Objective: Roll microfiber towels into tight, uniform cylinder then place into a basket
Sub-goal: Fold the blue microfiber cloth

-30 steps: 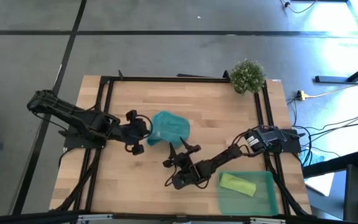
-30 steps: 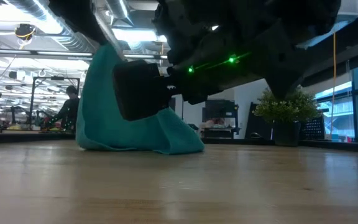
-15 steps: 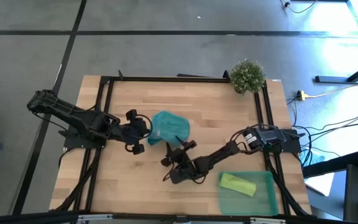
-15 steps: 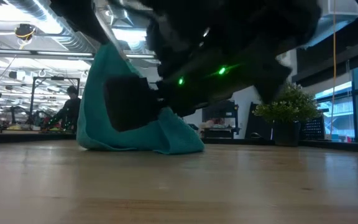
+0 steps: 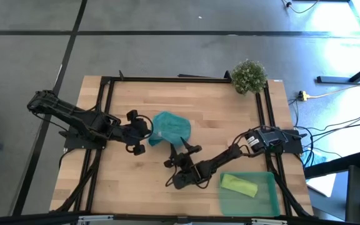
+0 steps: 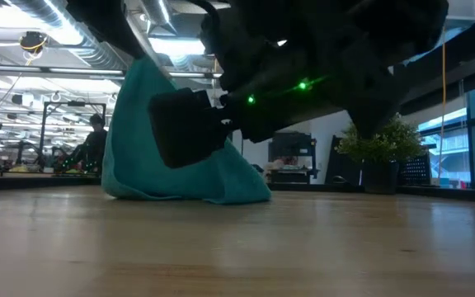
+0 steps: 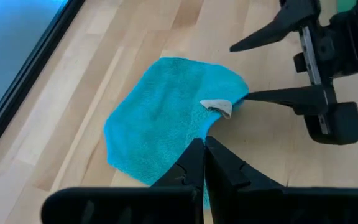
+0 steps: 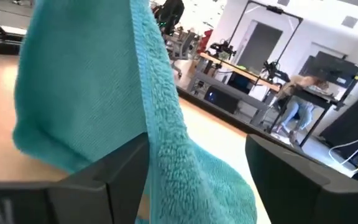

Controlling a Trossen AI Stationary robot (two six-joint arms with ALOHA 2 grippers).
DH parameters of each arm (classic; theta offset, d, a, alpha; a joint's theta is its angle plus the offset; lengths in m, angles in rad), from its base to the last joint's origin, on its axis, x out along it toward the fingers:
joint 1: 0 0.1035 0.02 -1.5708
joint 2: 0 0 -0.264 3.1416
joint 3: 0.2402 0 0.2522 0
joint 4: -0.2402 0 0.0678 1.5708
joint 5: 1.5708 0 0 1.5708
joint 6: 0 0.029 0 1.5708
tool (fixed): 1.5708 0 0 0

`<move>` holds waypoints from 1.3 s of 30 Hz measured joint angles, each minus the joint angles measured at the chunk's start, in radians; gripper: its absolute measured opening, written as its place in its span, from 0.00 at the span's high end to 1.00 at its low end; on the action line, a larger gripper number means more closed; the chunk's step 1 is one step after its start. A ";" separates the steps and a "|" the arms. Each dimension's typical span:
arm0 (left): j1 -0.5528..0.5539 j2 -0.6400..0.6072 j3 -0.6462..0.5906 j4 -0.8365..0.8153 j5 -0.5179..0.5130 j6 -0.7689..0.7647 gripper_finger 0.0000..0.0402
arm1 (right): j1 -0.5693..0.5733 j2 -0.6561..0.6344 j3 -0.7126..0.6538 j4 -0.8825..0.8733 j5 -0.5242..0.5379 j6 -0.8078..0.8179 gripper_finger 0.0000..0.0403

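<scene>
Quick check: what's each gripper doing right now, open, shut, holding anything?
Left gripper: shut on the teal towel, lifting one edge off the table.
Right gripper: open, fingers at the towel's near corner, holding nothing.

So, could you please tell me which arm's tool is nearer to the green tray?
The right. Its tool hangs just left of the green tray, while the left tool is farther off, pinching the teal towel.
</scene>
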State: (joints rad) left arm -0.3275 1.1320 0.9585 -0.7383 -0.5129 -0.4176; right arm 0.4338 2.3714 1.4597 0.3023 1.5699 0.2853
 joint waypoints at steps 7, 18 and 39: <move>0.000 0.000 0.000 0.000 0.000 -0.001 1.00 | -0.011 0.000 0.000 -0.005 0.000 -0.006 0.34; 0.000 -0.001 0.000 -0.001 0.000 -0.001 1.00 | -0.030 0.001 -0.009 -0.061 -0.093 0.076 0.42; 0.000 -0.001 0.029 -0.078 -0.094 0.003 1.00 | -0.012 -0.078 -0.009 -0.097 -0.186 -0.091 0.99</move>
State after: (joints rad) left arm -0.3279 1.1313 0.9877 -0.8168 -0.6065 -0.4146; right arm 0.4216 2.2930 1.4506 0.2049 1.3834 0.1941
